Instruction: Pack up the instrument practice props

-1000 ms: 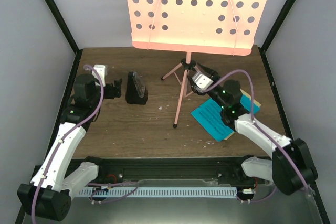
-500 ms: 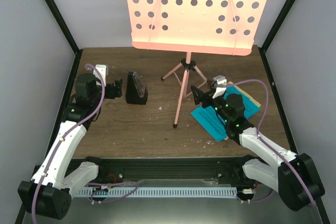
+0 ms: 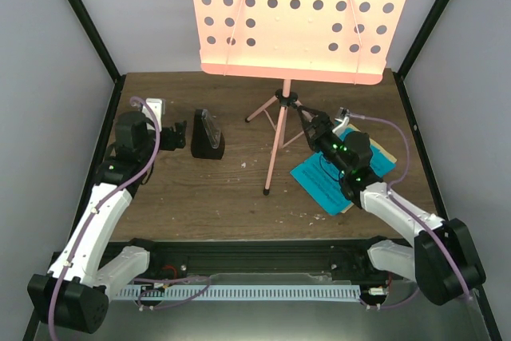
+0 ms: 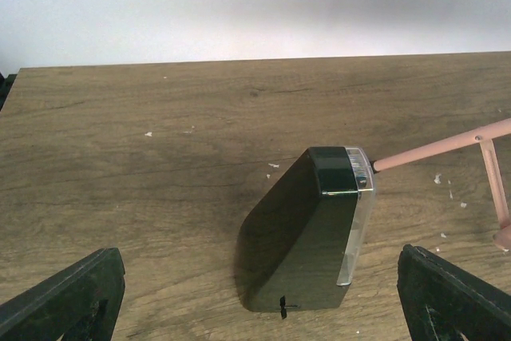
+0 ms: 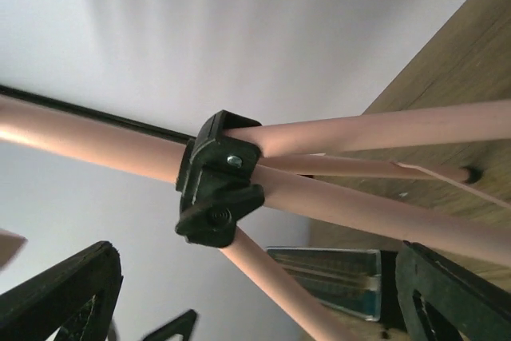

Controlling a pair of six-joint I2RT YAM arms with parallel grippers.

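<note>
Right gripper (image 3: 310,122) swung up to music stand (image 3: 295,13) hub, jaws apart | metronome (image 3: 207,135) unmoved

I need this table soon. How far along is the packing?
Nothing looks packed: music stand upright, metronome and blue sheet music on the table. In hand: open right gripper faces the stand's tripod hub, open left gripper faces the metronome. All left to pack.

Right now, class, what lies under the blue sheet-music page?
A tan sheet peeks out beneath the blue page along its right edge. How far it extends is hidden by the page and the right arm.
</note>
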